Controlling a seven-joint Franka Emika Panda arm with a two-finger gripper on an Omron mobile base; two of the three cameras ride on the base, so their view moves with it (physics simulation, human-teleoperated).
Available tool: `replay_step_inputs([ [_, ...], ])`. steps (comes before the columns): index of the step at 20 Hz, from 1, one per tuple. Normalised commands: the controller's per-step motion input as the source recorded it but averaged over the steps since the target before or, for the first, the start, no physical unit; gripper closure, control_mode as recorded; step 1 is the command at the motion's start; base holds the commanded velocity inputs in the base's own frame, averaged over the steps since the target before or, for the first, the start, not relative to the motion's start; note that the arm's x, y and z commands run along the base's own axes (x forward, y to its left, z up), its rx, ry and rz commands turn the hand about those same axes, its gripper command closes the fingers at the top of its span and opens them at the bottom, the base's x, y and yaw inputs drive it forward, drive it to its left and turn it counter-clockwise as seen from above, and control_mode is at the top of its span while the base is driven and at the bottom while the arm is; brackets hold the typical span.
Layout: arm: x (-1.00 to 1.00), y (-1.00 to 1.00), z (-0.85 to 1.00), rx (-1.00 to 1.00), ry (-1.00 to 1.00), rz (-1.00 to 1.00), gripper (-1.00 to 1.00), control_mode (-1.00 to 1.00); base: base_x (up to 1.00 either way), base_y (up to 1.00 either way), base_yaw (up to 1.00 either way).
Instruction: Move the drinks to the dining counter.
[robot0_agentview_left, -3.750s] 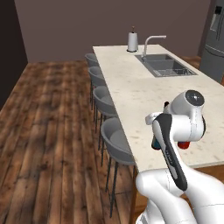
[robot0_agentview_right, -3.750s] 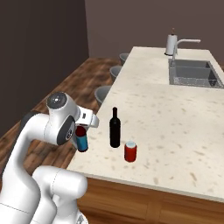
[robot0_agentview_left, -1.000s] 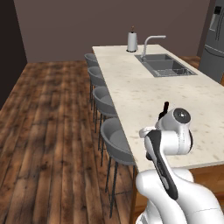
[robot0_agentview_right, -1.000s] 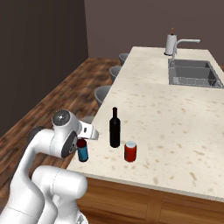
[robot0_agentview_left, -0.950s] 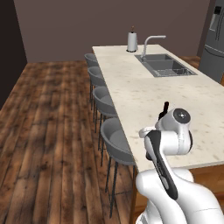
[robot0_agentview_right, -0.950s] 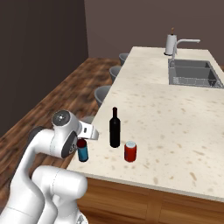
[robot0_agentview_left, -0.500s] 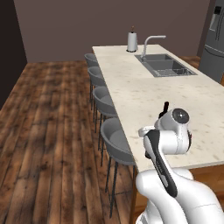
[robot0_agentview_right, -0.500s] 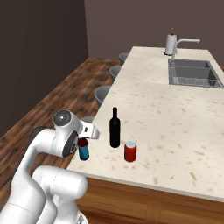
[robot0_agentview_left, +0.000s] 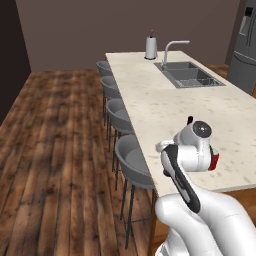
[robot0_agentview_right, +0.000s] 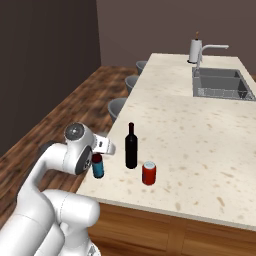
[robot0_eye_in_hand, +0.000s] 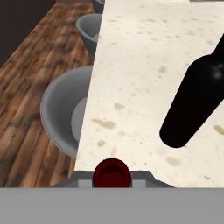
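The end effector (robot0_agentview_right: 98, 159) is clamped on the short dark-red bottle with blue label (robot0_agentview_right: 97, 167), lower left of the right base view, at the near edge of the long beige speckled stone table (robot0_agentview_right: 200, 130). Just right stand the tall black wine bottle (robot0_agentview_right: 131, 146) and small red can (robot0_agentview_right: 149, 173). Grey round stools (robot0_agentview_left: 132, 161) line the table's left side.

The white arm folds tightly over its base, elbow up, its wrist pointing down at the near edge of the counter. In the right base view the gripper (robot0_agentview_right: 98, 167) hangs at about eight o'clock, jaws closed on the short dark-red bottle (robot0_agentview_right: 98, 166), held upright.
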Motion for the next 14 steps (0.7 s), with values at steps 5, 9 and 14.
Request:
replay_step_inputs([
  [5,0.21,0.00,-0.05,0.00,0.00,0.00,1.00,-1.00,0.00,0.00,0.00],
  [9,0.17,0.00,-0.12,0.00,0.00,0.00,1.00,-1.00,0.00,0.00,0.00],
  [14,0.09,0.00,-0.18,0.00,0.00,0.00,1.00,-1.00,0.00,0.00,0.00],
])
